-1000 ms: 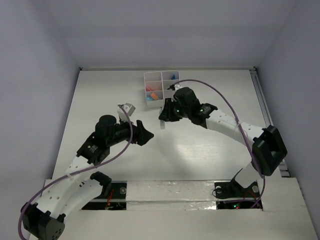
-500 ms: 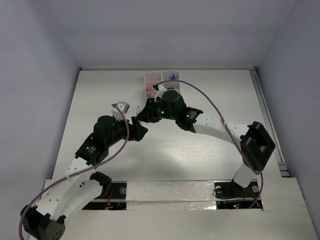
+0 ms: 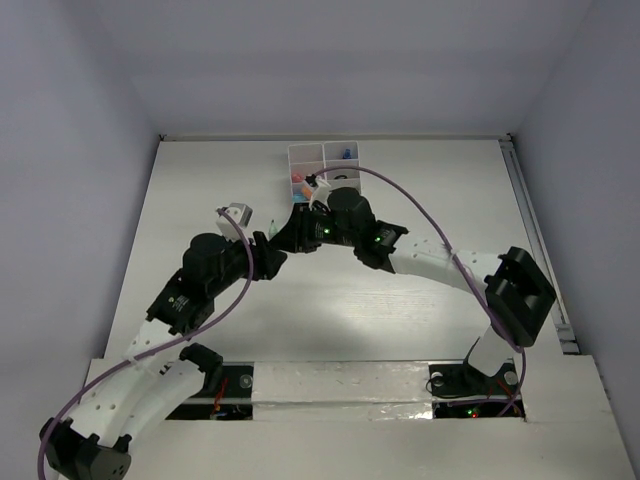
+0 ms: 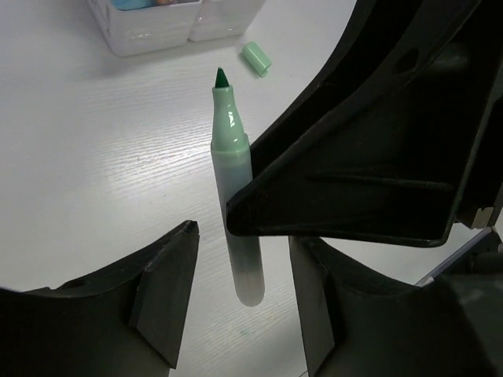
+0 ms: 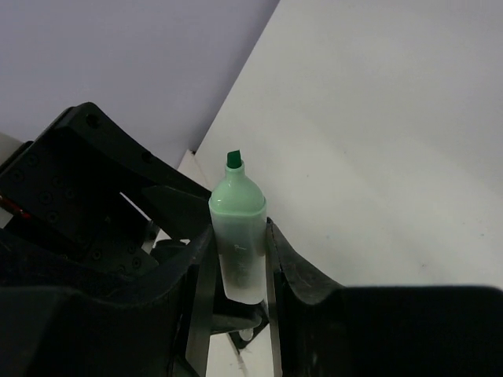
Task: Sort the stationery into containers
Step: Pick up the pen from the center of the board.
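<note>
Marker point(image 5: 238, 232) clamped in the right fingers point(image 5: 295, 275) could twist loose if the left fingers point(image 4: 161, 290), gaping around it, close off-centre.

Right tool point(image 5: 237, 271) seemingly crowds left tool point(image 4: 242, 259).

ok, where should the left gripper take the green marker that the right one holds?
Bare rear barrel of the green marker, approached from its tail end: the right gripper clamps it nearer the shoulder, and the tip is uncapped.
</note>
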You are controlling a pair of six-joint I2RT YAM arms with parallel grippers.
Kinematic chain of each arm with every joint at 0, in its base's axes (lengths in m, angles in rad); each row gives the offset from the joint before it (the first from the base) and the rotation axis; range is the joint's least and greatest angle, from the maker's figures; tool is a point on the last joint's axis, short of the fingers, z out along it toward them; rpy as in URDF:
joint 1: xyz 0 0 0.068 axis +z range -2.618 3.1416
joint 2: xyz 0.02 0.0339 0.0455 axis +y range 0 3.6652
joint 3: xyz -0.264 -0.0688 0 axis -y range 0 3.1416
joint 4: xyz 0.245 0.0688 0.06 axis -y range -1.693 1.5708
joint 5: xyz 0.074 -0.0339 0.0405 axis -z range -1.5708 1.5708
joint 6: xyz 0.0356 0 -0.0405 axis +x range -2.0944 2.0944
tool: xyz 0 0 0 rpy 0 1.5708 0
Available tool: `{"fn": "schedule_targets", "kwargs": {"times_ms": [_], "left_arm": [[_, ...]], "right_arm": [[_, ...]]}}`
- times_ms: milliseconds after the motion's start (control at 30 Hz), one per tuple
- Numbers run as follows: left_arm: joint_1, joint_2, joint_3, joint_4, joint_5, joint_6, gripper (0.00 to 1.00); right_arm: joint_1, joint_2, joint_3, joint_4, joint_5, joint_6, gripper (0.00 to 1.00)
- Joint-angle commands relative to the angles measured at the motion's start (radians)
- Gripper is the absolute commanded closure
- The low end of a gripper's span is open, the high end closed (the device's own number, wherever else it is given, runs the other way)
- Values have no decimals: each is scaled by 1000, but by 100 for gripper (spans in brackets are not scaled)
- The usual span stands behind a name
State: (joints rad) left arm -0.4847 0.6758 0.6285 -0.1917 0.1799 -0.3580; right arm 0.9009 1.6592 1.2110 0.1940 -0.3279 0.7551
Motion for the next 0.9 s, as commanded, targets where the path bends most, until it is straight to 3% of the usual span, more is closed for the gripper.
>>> {"fn": "schedule_targets", "kwargs": {"times_ms": [0,167,333,433,533,600,800,867], "left_arm": [[14,-21,17,32,7,-1,54],[14,-18,14,41,44,4,71],[14,-12,16,41,53,4,72],[14,-21,17,41,53,8,97],[14,-31,17,40,47,7,100],[14,-35,16,43,53,7,100],[14,-27,16,43,72,11,100],[14,-25,16,43,75,14,100]], "right_arm": [[18,-29,1,90,-56,33,100],[18,-10,1,128,-86,66,100],[18,-15,-1,159,-88,72,100],[18,-21,-4,154,-82,67,100],[18,-35,-8,134,-57,50,100],[18,-59,-43,150,-36,56,94],[-88,-165,-157,167,-69,52,57],[-144,-200,-179,119,-60,24,54]]}}
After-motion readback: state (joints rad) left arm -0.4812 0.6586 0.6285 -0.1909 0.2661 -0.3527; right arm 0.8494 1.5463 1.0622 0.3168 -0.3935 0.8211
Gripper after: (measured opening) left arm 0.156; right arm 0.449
